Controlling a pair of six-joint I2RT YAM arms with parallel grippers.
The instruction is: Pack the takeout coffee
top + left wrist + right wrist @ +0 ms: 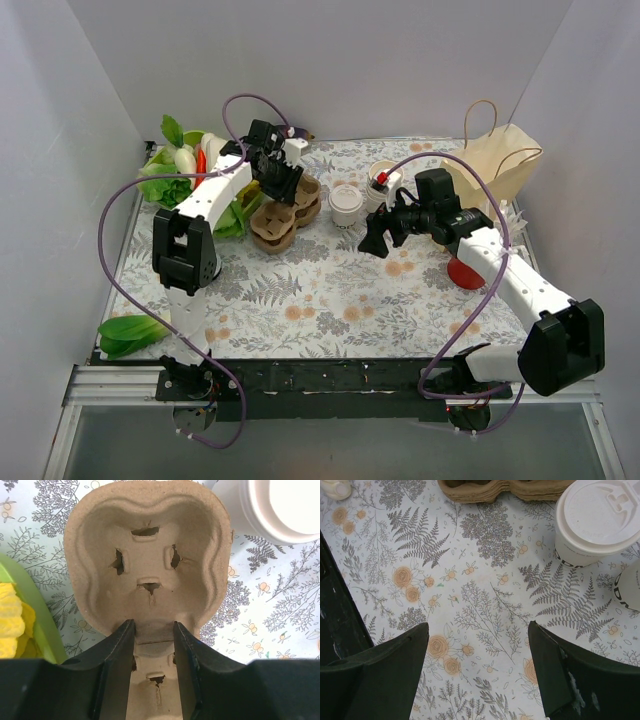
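The takeout coffee [346, 203], a cream cup with a white lid, stands upright on the floral cloth at mid-table; it also shows in the right wrist view [600, 520] and at the top right of the left wrist view [285, 507]. Just left of it is a brown pulp cup carrier [285, 215] with empty wells [150, 560]. My left gripper [153, 630] straddles the carrier's middle ridge, both fingers pressed against it. Right of the coffee, my right gripper [477, 645] hangs wide open over bare cloth, holding nothing.
A cream paper bag [500, 160] with handles stands at the back right. A second printed cup [627, 587] sits beside the coffee. A red object [465, 272] lies under the right arm. Leafy vegetables [175, 175] are piled at the back left, and a green leaf [130, 335] lies at the front left.
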